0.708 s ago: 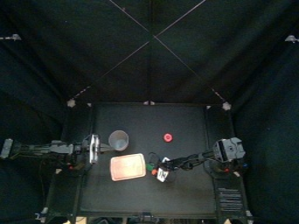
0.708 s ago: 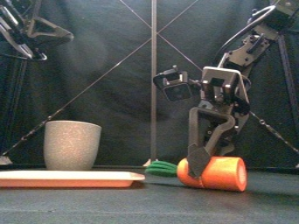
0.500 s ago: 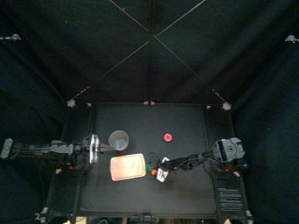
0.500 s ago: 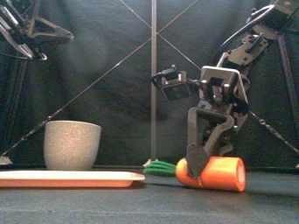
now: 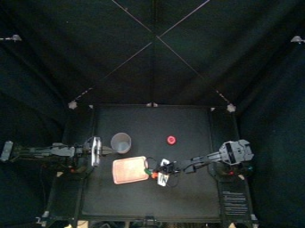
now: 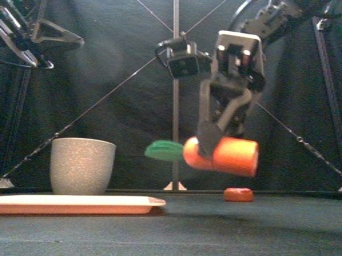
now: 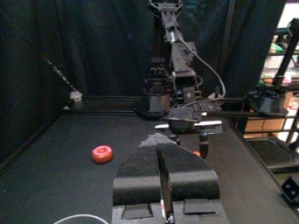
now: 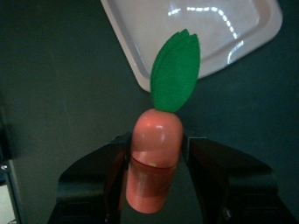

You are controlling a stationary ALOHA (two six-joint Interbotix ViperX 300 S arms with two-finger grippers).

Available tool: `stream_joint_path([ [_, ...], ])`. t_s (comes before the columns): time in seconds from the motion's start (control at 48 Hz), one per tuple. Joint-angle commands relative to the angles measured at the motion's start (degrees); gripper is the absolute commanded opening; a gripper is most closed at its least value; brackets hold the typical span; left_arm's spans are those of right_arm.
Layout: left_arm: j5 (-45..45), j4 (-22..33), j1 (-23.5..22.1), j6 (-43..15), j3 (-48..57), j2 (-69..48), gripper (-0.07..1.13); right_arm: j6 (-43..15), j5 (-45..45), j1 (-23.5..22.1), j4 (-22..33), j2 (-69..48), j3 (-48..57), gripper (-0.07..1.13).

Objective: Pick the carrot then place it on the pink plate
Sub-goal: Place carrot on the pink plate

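An orange toy carrot (image 6: 222, 153) with a green leaf (image 6: 164, 150) hangs in the air above the table, tilted, leaf end toward the pink plate (image 6: 80, 204). My right gripper (image 6: 225, 118) is shut on its orange body. In the right wrist view the carrot (image 8: 156, 159) sits between the jaws, and its leaf reaches over the plate's (image 8: 222, 35) edge. From above, the right gripper (image 5: 163, 169) is at the plate's (image 5: 127, 170) right edge. My left gripper (image 7: 166, 162) rests shut at the table's left side, holding nothing.
A tall grey speckled cup (image 6: 82, 165) stands behind the plate, just beyond its far edge (image 5: 120, 141). A small red toy (image 6: 238, 194) lies on the table toward the back right of the plate (image 5: 174, 139).
The right gripper has lifted the carrot off the table and carried it left toward the plate. The small red toy behind it has come into sight. The left arm stayed still.
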State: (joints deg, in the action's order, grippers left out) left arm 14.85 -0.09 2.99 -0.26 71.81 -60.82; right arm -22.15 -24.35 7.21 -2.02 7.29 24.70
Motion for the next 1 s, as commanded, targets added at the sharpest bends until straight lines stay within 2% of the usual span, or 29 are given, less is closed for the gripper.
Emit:
stream_joint_path([
  [0.021, 0.26, -0.09, -0.09, 0.00, -1.23, 0.09, -0.02, 0.18, -2.55, -1.76, 2.55, -2.20, -5.45, 0.61],
  [0.312, 0.35, -0.18, -0.09, 0.00, -1.23, 0.09, -0.02, 1.05, -2.90, -4.75, 10.46, 6.50, -20.04, 0.61],
  [0.542, 0.35, -0.35, -0.09, 0.00, -1.32, 0.00, -0.02, 1.14, -4.13, -4.57, 14.06, 15.21, -31.20, 0.62],
  [0.833, 0.35, -0.35, -0.09, 0.00, -1.32, 0.00, -0.02, 1.23, -5.98, -3.43, 14.50, 20.13, -34.01, 0.65],
  [1.0, 0.26, -0.35, -0.09, 0.00, -1.32, 0.00, -0.02, 1.14, -4.92, -2.29, 14.59, 20.48, -33.75, 0.72],
])
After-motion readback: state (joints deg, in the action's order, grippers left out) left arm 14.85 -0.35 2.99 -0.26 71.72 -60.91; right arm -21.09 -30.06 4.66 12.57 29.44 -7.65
